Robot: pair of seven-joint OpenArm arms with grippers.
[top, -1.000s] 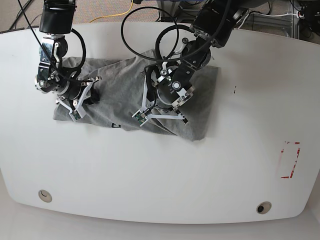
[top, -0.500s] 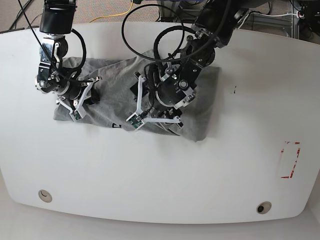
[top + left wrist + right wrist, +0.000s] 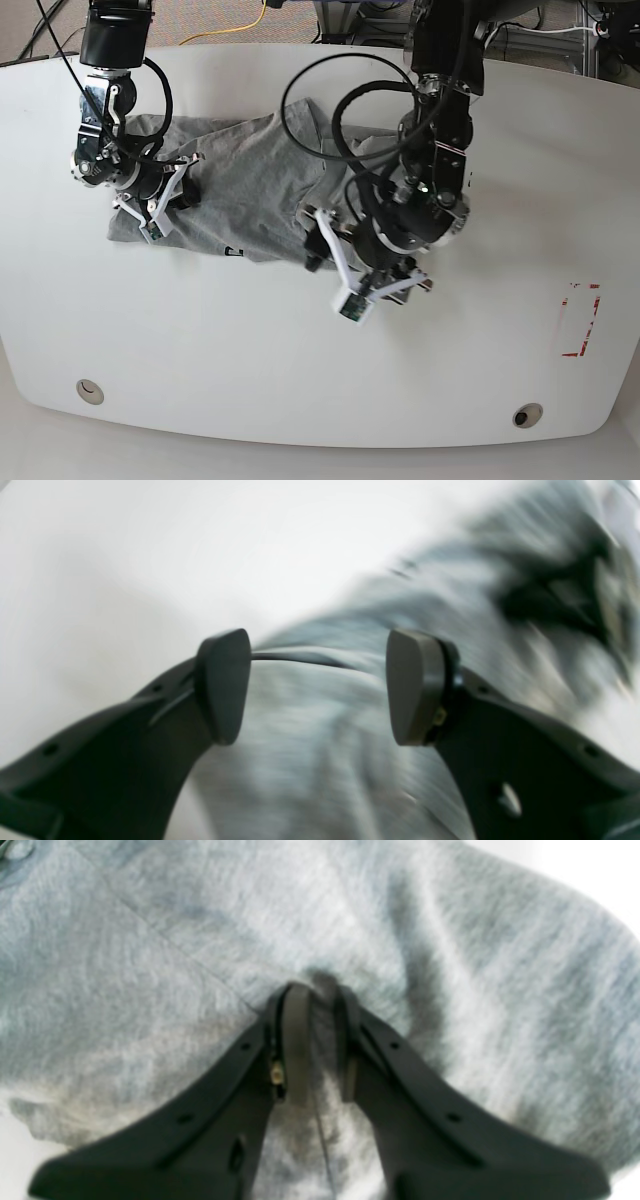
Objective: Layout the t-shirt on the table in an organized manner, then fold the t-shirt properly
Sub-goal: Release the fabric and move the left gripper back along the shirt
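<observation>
The heather-grey t-shirt (image 3: 250,180) lies crumpled on the white table (image 3: 320,380), and my left arm hides its right part. My left gripper (image 3: 375,295) hovers open over the shirt's front right edge. In the blurred left wrist view its fingers (image 3: 222,685) stand wide apart above the t-shirt (image 3: 300,760), with nothing between them. My right gripper (image 3: 152,225) sits at the shirt's left end. In the right wrist view the right gripper (image 3: 320,1040) is shut on a pinched fold of the t-shirt (image 3: 150,965).
Two round grommet holes (image 3: 90,390) (image 3: 527,413) sit near the table's front edge. A red dashed rectangle (image 3: 578,320) marks the right side. Black cables loop above the shirt from both arms. White tabletop extends in front of the shirt.
My left gripper let go of the shirt, opened wide, and swung toward the front right. The right arm and its grip stayed as they were.
</observation>
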